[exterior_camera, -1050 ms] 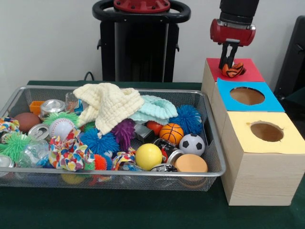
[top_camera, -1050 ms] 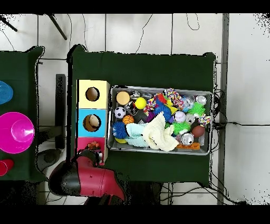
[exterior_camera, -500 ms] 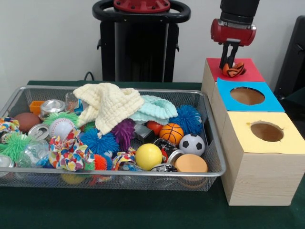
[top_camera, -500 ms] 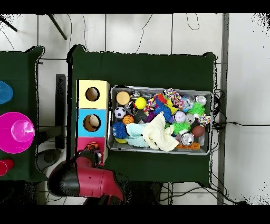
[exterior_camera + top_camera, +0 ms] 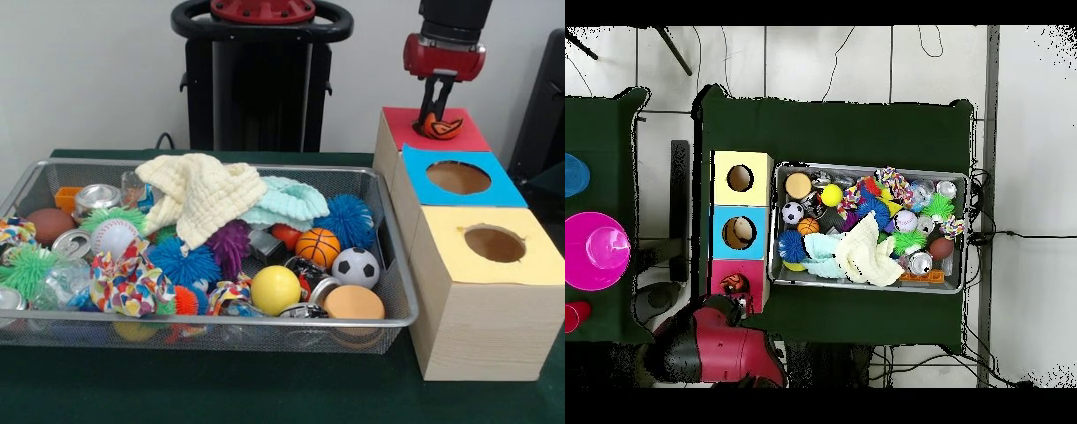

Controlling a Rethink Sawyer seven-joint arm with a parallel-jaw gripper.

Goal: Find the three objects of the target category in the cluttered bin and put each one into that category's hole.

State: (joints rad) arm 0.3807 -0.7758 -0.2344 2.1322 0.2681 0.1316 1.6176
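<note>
A: orange-black striped piece (image 5: 440,128) sits on the red box top (image 5: 465,134), far right, right over where the hole should be. gripper (image 5: 435,113) tips are at it, fingers close together on its left part, looks like they pinch it but contact isn't clear, so can't tell gripping or just let go

B: why there?

A: my guess, that's the drop spot for its category, it's lined up to go into the hole and hasn't gone in, most of it shows above the lid

B: boxes?

A: three in a row right of the bin: red far, blue box (image 5: 459,178) middle, yellow box (image 5: 494,243) near, one round hole each. the overhead shows something pale inside the blue hole, can't say what

B: bin count?

A: wire bin (image 5: 399,305) left of the boxes, full. balls I can count: soccer ball (image 5: 356,267), basketball (image 5: 317,247), yellow ball (image 5: 275,290), baseball (image 5: 113,237), one each. two cloths, cream cloth (image 5: 201,199) on top of the mint cloth (image 5: 287,201). about three can tops, several spiky balls, not sure of the number
</note>
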